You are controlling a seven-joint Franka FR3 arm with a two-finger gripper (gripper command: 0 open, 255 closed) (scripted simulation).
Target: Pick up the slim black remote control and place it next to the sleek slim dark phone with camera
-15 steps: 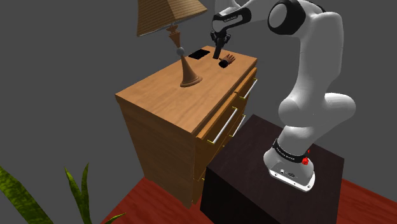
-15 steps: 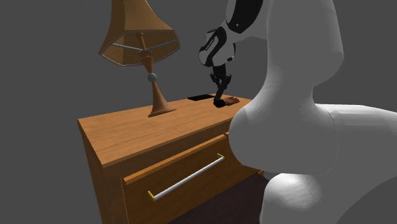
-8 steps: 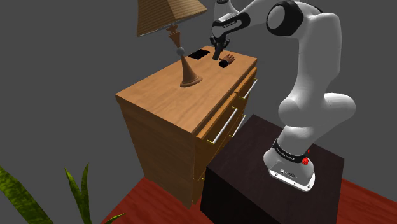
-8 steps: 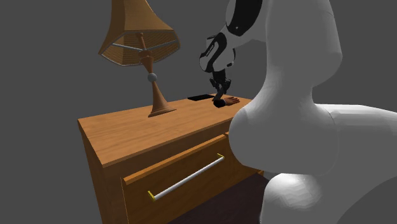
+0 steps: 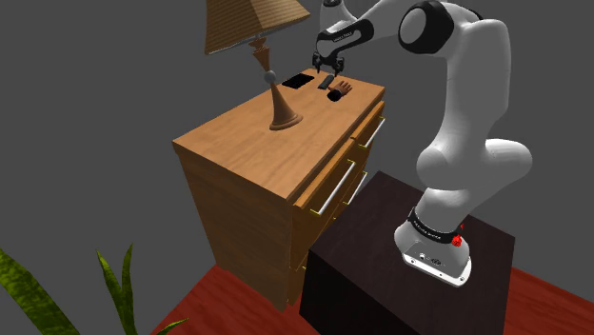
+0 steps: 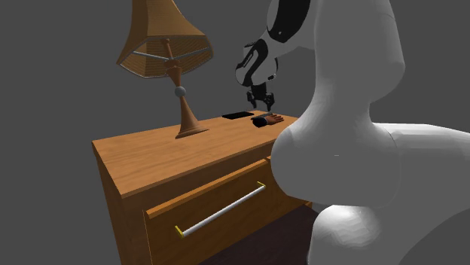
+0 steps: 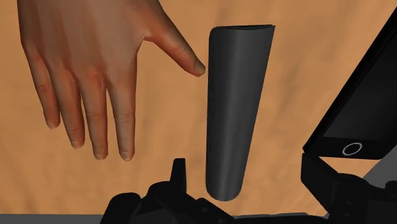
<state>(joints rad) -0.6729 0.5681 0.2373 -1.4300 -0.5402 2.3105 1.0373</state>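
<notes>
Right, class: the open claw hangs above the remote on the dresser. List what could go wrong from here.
1. The remote lies close between the model hand and the phone; if the open claw comes down, a finger might strike the thumb or the phone.
2. The lamp stands close; a swing of the arm could clip its shade.

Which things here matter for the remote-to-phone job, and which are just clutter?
Job: slim black remote control; dark slim phone; black two-finger gripper, open above the remote.
Lying about: flesh-coloured model hand; brown table lamp; green plant leaves; wooden dresser underneath.
</notes>
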